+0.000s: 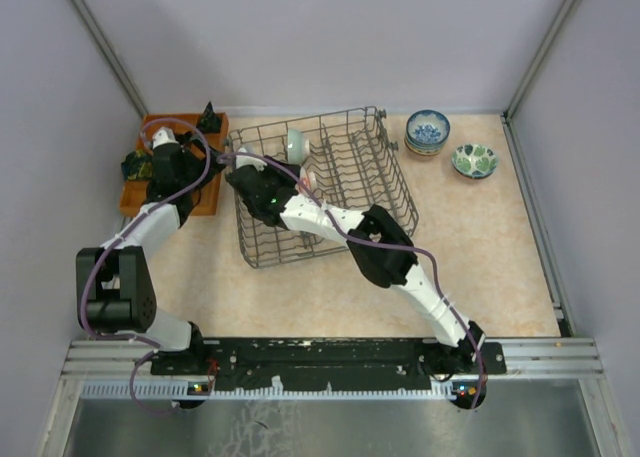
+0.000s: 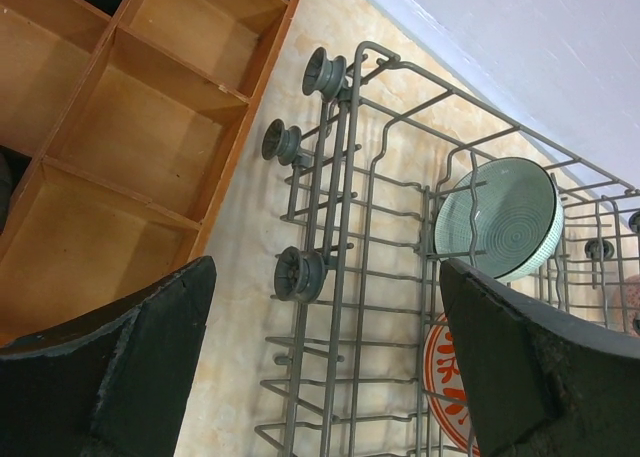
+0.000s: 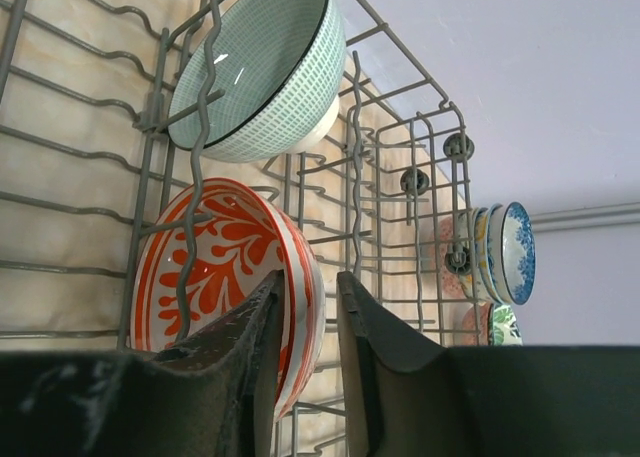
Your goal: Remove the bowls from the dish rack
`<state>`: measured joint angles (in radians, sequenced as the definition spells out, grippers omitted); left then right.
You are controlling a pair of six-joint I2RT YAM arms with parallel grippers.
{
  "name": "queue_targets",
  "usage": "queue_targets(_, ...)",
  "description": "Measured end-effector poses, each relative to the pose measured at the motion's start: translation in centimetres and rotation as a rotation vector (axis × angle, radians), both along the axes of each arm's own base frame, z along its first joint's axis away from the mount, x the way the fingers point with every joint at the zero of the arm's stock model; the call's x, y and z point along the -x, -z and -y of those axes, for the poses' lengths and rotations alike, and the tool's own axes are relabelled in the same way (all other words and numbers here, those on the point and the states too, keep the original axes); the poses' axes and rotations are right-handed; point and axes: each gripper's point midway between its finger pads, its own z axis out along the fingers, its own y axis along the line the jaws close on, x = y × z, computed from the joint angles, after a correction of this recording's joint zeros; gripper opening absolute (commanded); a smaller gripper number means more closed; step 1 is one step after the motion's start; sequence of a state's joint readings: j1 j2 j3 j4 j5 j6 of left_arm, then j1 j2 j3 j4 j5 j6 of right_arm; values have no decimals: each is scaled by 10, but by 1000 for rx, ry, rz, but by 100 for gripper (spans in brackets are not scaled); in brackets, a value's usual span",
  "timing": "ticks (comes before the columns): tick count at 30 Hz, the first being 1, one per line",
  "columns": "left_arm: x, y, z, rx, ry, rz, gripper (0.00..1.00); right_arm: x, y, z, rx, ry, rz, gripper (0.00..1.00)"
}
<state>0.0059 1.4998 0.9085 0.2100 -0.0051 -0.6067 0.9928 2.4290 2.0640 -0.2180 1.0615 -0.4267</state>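
The dark grey wire dish rack (image 1: 345, 182) stands mid-table. A pale green bowl (image 1: 296, 144) stands on edge in its far left part, and a red-and-white bowl (image 1: 308, 183) stands just in front of it. My right gripper (image 1: 298, 185) reaches into the rack. In the right wrist view it (image 3: 310, 282) is narrowly open astride the rim of the red-and-white bowl (image 3: 220, 247), one finger inside and one outside with a small gap, below the pale green bowl (image 3: 265, 67). My left gripper (image 2: 325, 277) is wide open and empty over the rack's left edge (image 2: 345, 177).
An orange compartmented tray (image 1: 135, 192) with dark objects (image 1: 208, 117) lies left of the rack. A stack of bowls topped by a blue-and-white one (image 1: 428, 132) and a green floral bowl (image 1: 474, 160) sit on the table at the far right.
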Motion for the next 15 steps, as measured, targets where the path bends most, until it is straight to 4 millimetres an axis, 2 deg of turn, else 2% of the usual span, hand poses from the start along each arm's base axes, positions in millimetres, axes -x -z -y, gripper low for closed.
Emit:
queue_targets(6,1,2,-1,3,1,-2,99,-2,-2,0,3,4,16,20)
queue_targets(15,-1,-1,0,7,3,9,99,-2,-4,1,17,8,27,16)
